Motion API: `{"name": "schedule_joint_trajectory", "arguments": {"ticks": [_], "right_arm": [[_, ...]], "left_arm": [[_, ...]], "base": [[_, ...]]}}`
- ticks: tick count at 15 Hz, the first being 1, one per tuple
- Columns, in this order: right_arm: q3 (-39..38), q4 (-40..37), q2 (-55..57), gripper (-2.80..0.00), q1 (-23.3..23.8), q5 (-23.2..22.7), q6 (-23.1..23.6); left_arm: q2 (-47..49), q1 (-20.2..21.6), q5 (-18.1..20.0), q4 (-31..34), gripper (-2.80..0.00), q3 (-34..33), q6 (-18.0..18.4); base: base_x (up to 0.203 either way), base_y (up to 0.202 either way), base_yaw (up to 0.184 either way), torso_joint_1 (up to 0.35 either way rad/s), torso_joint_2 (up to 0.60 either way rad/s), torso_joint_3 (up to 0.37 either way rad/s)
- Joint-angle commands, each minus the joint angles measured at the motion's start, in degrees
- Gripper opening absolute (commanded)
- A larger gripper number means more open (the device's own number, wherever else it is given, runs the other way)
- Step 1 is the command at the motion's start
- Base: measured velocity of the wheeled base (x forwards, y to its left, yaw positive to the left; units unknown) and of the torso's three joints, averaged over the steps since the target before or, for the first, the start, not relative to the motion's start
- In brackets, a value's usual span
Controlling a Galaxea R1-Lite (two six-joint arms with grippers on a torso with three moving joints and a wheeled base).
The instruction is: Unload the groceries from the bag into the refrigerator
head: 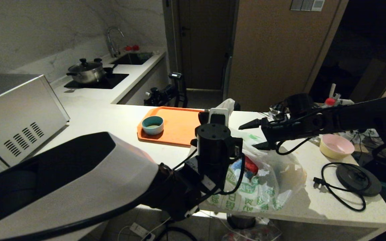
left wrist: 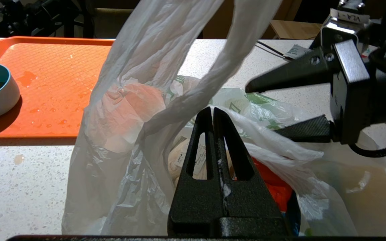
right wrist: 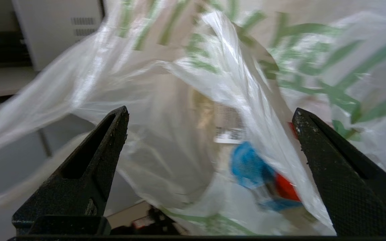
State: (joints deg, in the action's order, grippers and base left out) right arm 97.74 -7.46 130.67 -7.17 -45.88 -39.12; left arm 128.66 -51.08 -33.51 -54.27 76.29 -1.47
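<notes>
Bag (head: 263, 187) sits below right gripper's (head: 251, 135) spread jaws.

We see a translucent white bag (head: 260, 190) with green characters, red and blue packs inside, an orange tray (head: 179, 129), teal bowl (head: 152, 125), black grippers.

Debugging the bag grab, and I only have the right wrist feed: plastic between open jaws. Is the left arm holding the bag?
Observer: Yes. The left gripper is shut on plastic near a handle of the bag, holding it up.
Operator: Where's my gripper relative to the bag?
Observer: The right gripper hangs open just above the bag's mouth, reaching in from the robot's right.
Operator: Anything close behind the bag?
Observer: An orange tray holding a teal bowl.
</notes>
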Motion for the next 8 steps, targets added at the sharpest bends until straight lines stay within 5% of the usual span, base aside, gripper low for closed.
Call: {"name": "schedule_joint_trajectory", "arguments": {"ticks": [1, 8], "right_arm": [[-1.77, -0.11, -1.17, 0.0, 0.13, 0.31, 1.34], [-2.73, -3.22, -1.58, 0.0, -0.69, 1.88, 5.24]], "left_arm": [[-0.07, -0.1, -0.24, -0.31, -2.8, 0.0, 0.05], [-0.34, -0.5, -0.41, -0.31, -2.8, 0.18, 0.24]], "base": [[0.0, 0.0, 0.0, 0.0, 0.0, 0.0], [0.0, 0.0, 0.0, 0.0, 0.0, 0.0]]}}
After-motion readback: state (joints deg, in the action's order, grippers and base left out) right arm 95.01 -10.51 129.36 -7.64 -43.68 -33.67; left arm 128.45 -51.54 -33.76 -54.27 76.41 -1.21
